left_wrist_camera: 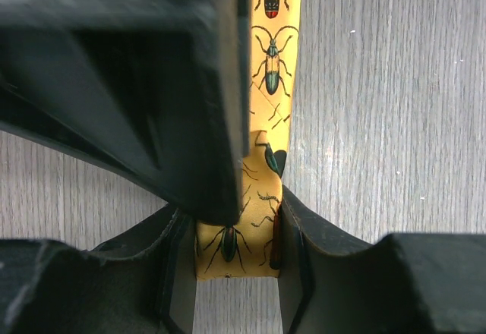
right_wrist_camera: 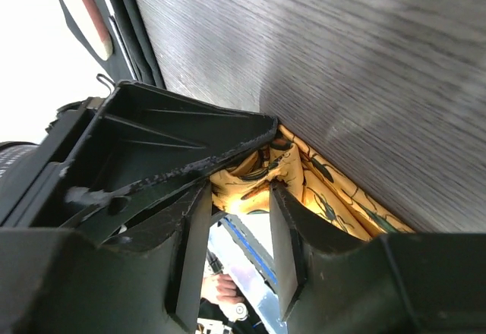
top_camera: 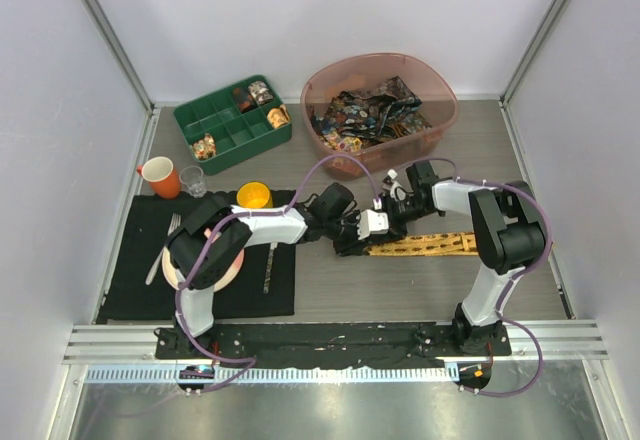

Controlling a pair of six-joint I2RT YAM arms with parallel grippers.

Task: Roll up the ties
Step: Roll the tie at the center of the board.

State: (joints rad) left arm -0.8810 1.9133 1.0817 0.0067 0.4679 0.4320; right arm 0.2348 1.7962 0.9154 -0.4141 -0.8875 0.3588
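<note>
Left gripper (left_wrist_camera: pixel 231 252) clamped the yellow-orange beetle-printed fabric necktie (left_wrist_camera: pixel 272 68) toward the grey table's (left_wrist_camera: pixel 380 121) right edge; right gripper (right_wrist_camera: pixel 241 197) stood half-open at its fold.

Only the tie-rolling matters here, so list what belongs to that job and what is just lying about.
For the job:
yellow tie
dark ties
pink tub holding them
rolled ties
green tray

Lying about:
orange mug
glass
yellow cup
black mat
knife
</note>
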